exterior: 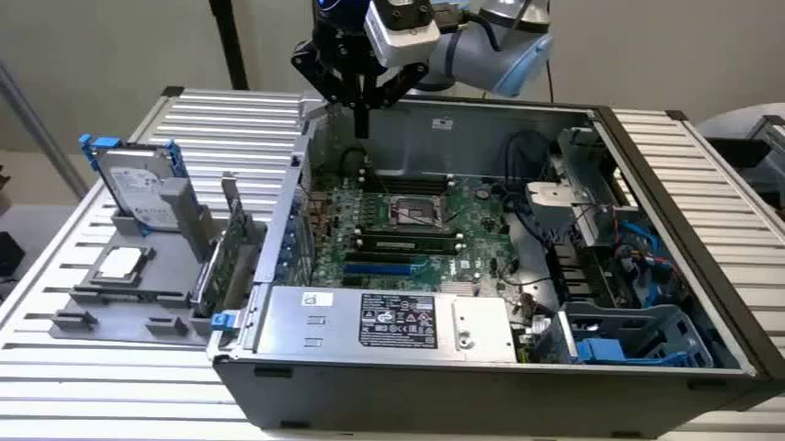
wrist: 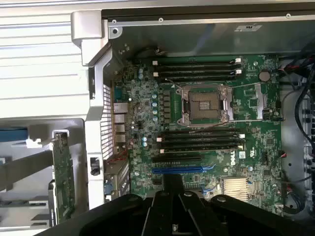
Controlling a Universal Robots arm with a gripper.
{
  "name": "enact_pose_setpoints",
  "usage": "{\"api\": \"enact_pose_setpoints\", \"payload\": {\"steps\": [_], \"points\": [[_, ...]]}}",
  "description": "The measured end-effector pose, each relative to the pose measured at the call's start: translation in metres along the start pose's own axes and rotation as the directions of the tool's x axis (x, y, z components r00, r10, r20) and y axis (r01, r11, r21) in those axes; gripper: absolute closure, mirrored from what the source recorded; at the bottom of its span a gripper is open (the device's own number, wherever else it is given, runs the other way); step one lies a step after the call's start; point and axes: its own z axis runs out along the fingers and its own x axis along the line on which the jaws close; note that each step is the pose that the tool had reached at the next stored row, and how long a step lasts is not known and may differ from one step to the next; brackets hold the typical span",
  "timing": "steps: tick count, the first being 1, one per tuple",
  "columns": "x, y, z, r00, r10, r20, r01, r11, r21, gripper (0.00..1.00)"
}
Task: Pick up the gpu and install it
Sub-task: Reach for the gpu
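Hovering above the inside of the open computer case [exterior: 491,395], the gripper [exterior: 363,124] is clenched, fingers pressed together and pointing straight down. Open air separates it from the motherboard [exterior: 405,230] below, blue slot [wrist: 183,169] lying near its tips in the wrist view. Beyond the case's perforated side wall, on the exterior view's left, the gpu [exterior: 227,262] stands on edge in a grey holder [exterior: 110,303] on the desk [exterior: 123,386], well apart from the gripper
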Motion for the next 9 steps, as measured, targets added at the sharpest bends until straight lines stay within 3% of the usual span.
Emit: {"api": "enact_pose_setpoints", "payload": {"steps": [9], "points": [[0.0000,0.0000,0.0000,1.0000,0.000,0.0001,0.000,1.0000,0.0000,1.00]]}}
